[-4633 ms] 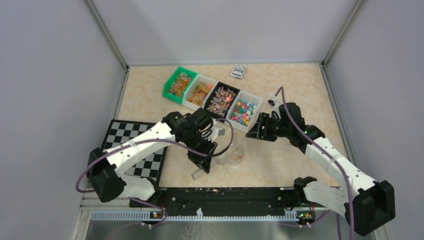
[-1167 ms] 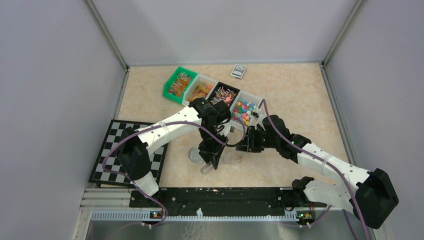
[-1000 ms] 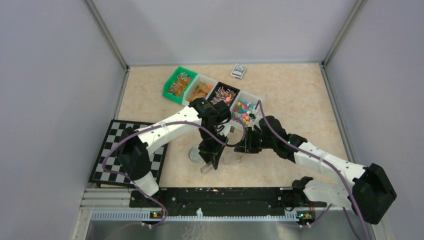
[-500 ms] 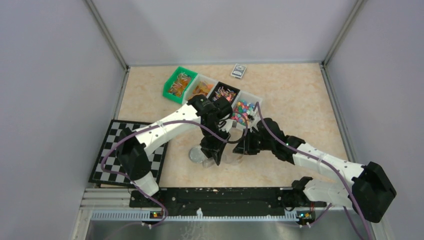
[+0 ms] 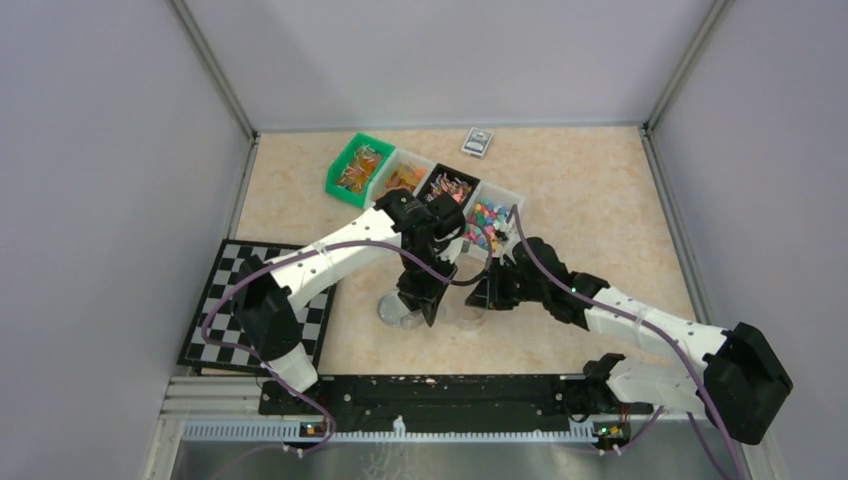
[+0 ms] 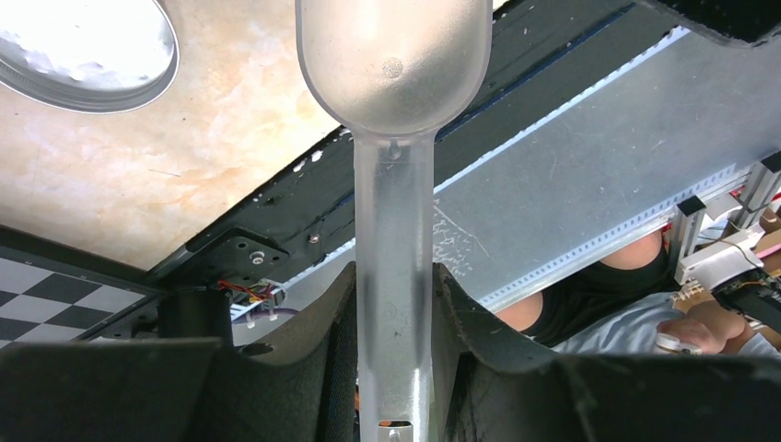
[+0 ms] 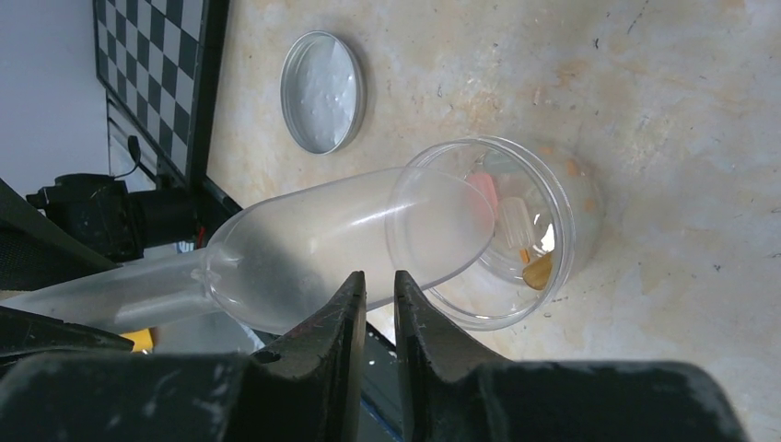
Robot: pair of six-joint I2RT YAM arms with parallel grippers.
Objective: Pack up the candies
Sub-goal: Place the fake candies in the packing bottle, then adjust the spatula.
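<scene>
My left gripper (image 5: pixel 415 300) is shut on the handle of a translucent plastic scoop (image 6: pixel 393 55). In the right wrist view the scoop (image 7: pixel 322 253) lies tilted with its mouth over the rim of the small clear cup (image 7: pixel 502 230). A few candies (image 7: pixel 530 249), pink, white and orange, lie in the cup. My right gripper (image 7: pixel 378 276) is shut with a thin gap and nothing between the fingers, just beside the cup's rim and under the scoop. In the top view it (image 5: pixel 482 292) sits right of the cup (image 5: pixel 466 316).
Four bins of candies stand in a row at the back: green (image 5: pixel 357 168), white (image 5: pixel 400 180), black (image 5: pixel 445 190), white (image 5: pixel 485 222). The round silver lid (image 5: pixel 398 311) lies left of the cup. A chequered board (image 5: pixel 225 290) is at left, a small packet (image 5: pixel 478 142) at the back.
The left arm moved a little sideways and turned the scoop slightly. The right gripper moved left from the bins up to the cup.
</scene>
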